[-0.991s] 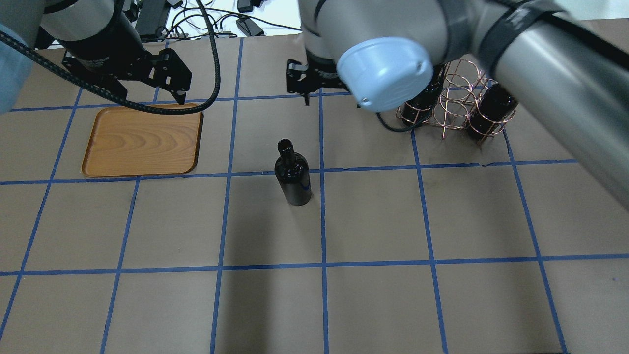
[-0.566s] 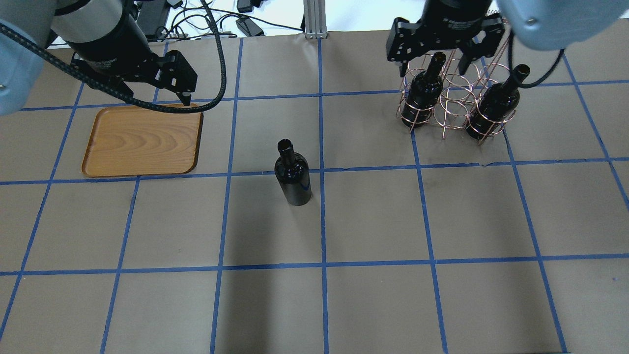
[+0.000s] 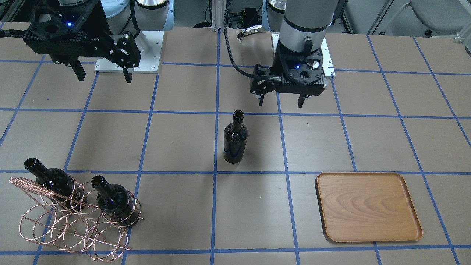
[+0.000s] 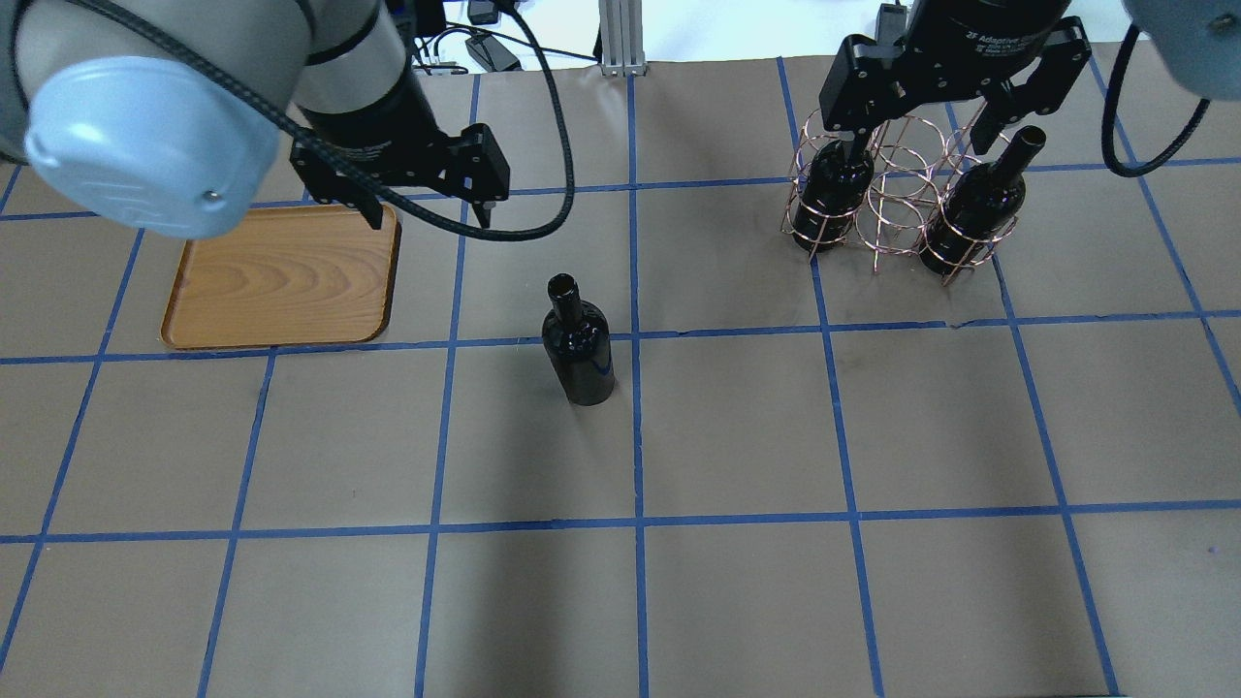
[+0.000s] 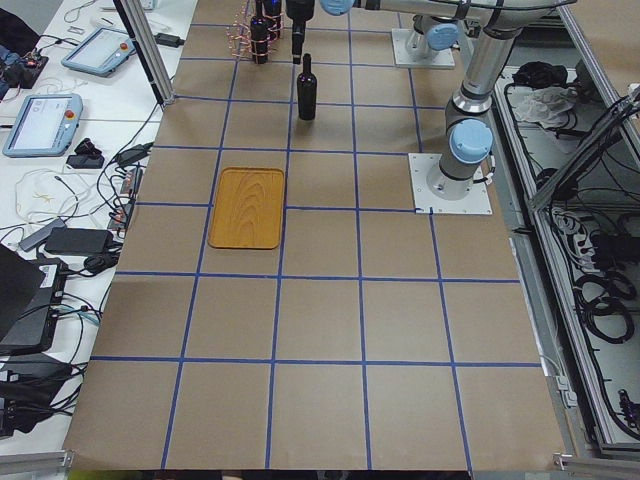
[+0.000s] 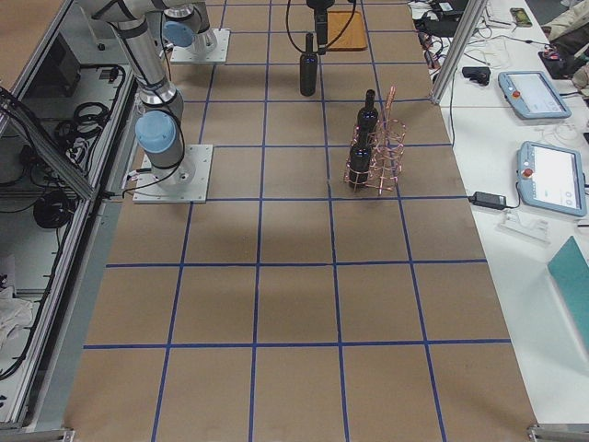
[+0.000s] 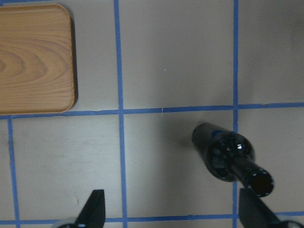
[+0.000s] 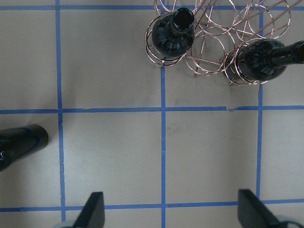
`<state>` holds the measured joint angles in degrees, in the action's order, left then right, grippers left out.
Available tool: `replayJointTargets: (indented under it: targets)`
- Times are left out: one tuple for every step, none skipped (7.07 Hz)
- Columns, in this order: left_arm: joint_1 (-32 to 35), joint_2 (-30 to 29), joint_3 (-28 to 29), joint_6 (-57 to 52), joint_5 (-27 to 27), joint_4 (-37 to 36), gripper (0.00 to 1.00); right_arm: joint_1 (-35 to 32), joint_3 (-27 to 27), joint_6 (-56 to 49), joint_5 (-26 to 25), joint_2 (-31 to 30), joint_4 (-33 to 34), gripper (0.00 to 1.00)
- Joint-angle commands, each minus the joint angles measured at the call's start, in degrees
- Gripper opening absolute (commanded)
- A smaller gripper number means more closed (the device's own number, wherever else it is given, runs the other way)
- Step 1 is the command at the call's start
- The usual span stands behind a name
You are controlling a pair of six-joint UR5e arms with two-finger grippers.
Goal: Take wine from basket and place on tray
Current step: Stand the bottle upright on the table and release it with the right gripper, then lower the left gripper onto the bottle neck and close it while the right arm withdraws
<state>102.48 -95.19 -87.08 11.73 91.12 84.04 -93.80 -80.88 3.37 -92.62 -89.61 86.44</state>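
One wine bottle (image 4: 579, 344) stands upright on the table's middle, outside the basket; it also shows in the front view (image 3: 235, 141) and the left wrist view (image 7: 228, 159). The copper wire basket (image 4: 897, 208) (image 3: 33, 186) holds two more bottles (image 4: 829, 194) (image 4: 974, 208). The wooden tray (image 4: 281, 276) (image 3: 368, 206) lies empty. My left gripper (image 4: 427, 218) (image 3: 280, 104) is open and empty, between tray and standing bottle, above the table. My right gripper (image 4: 919, 136) (image 3: 104, 78) is open and empty, above the table, short of the basket on the robot's side.
Brown paper with a blue tape grid covers the table. The right wrist view shows the basket (image 8: 209, 61) with its two bottles at the top and the standing bottle (image 8: 19, 145) at the left edge. Cables and devices lie beyond the table's far edge.
My left gripper has moved right from the tray's far edge toward the standing bottle. My right gripper has swung from the table's middle to the basket's side of the table. The bottles have not moved.
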Motion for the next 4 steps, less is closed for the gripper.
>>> replayJointTargets:
  targets:
    - [5.87,-5.06,-0.36,6.98,-0.95,-3.24,1.0,0.11,0.02,-0.47,-0.28,-0.22,-0.13,1.0]
    - [7.72,-7.09,-0.45,6.39,-0.95,-3.35,1.0,0.02,-0.07,-0.39,0.07,-0.22,-0.31,1.0]
    - [7.83,-8.42,-1.15,5.77,-0.95,-3.61,1.0,0.02,-0.07,-0.47,0.25,-0.22,-0.05,1.0]
    - [7.83,-9.04,-2.12,4.02,-0.95,-3.62,1.0,-0.06,-0.07,-0.56,-0.1,-0.22,-0.04,1.0]
